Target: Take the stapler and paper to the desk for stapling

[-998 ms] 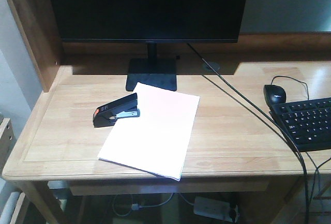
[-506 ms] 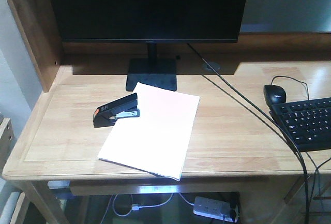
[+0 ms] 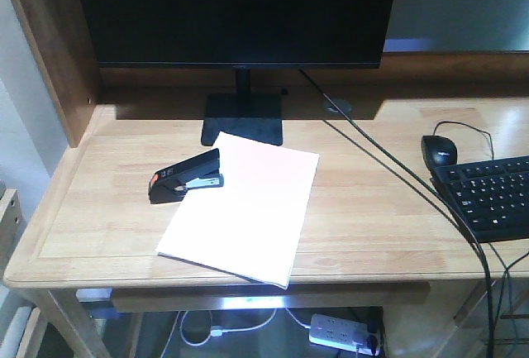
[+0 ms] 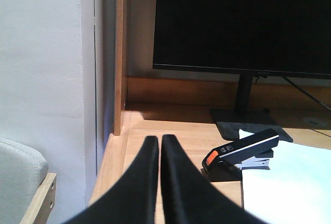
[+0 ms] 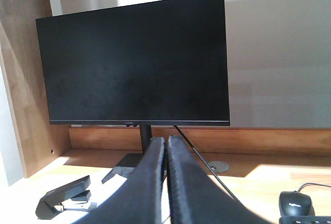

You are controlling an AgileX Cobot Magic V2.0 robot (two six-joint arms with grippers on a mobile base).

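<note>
Stapler (image 3: 185, 176) sits left of centre on the desk (image 3: 99, 209), nose on the paper (image 3: 244, 205) corner. Rigid, compact: pinch mid-body. Paper is thin, floppy: lift by an edge. Left gripper (image 4: 159, 146) and right gripper (image 5: 166, 146) closed, empty.

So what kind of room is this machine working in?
Most likely an office or study workstation: a wooden desk carries a dark monitor, a keyboard and mouse, with a stapler and white paper laid out in front.

Black stapler (image 3: 185, 176), white paper (image 3: 244, 207)
</note>
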